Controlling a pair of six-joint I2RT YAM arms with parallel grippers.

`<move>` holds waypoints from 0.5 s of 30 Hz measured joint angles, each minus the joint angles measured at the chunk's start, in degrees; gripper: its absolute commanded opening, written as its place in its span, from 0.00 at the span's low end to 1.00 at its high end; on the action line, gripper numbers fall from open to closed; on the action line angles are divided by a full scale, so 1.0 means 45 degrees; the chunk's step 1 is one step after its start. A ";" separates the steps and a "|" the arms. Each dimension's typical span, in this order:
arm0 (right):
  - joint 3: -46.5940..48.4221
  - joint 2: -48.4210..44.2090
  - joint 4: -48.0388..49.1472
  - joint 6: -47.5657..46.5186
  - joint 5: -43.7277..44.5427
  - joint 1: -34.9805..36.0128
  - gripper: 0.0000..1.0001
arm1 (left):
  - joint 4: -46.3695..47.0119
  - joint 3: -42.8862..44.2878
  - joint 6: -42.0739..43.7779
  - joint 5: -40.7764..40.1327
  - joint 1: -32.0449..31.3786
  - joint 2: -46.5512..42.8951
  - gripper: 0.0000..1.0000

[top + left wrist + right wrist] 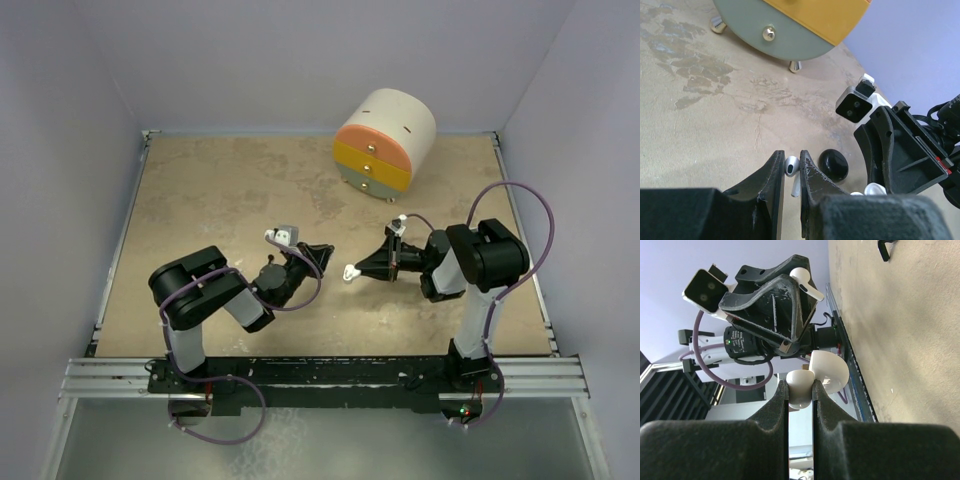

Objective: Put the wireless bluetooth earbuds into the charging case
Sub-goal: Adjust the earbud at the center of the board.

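Earbud (791, 166): white, pinched between closed left jaws, head showing at tips. Judged featherlight, rigid, glossy, so slippery and apt to twist in grip. Best held at bulb, stem left free for socket.
Charging case (801, 390): white, lid open, clamped in closed right jaws, near earbud and facing it. Judged light, hard, hinge weakest point.
Black shape beside left jaws; role unclear.
Bench mottled tan, flat. Drawer unit (385, 140) at far edge. Lilac walls close around.
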 measured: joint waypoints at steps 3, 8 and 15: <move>-0.0087 0.0000 0.0000 -0.0165 -0.0078 -0.0034 0.00 | -0.0306 0.0000 -0.0097 0.0078 0.0000 0.0000 0.00; -0.0121 0.0000 0.0000 -0.0282 -0.0136 -0.0044 0.00 | -0.1035 0.0044 -0.0194 0.0165 0.0000 0.0000 0.02; -0.0121 0.0000 0.0000 -0.0306 -0.0204 -0.0053 0.00 | -0.2409 0.0398 -0.0325 0.0364 0.0000 0.0000 0.02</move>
